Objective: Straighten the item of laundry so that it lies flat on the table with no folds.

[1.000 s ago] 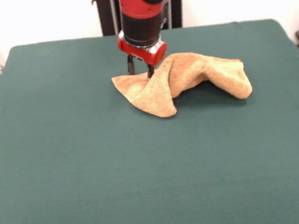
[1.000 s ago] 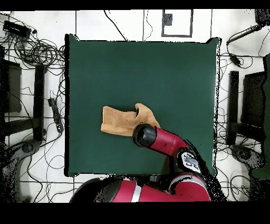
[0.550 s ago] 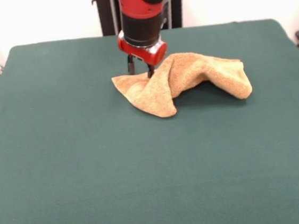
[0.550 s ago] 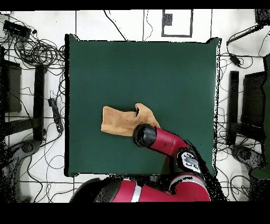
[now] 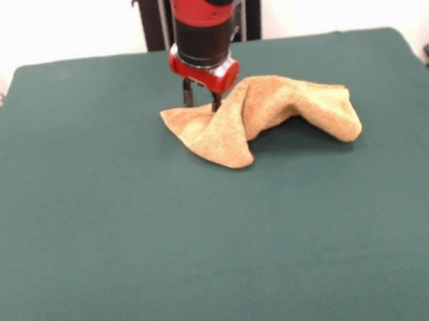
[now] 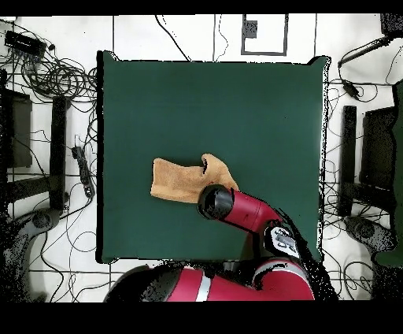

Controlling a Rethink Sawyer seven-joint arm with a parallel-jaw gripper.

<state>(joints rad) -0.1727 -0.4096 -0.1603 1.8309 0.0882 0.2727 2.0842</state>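
The item of laundry (image 5: pixel 271 112) is an orange-tan towel lying crumpled on the green table (image 5: pixel 131 238), with a raised ridge through its middle and a folded flap at its left. My gripper (image 5: pixel 201 103) hangs straight down over the towel's far left part. Its two dark fingers (image 5: pixel 188 97) stand apart, open, with their tips at the cloth. In the overhead view the towel (image 6: pixel 179 181) lies left of the table's (image 6: pixel 260 110) centre, and the red wrist (image 6: pixel 216 202) covers its near right corner and hides the fingers.
The red arm (image 6: pixel 252 214) reaches over the table's near edge in the overhead view. Cables and stands (image 6: pixel 47 71) lie on the floor around the table.
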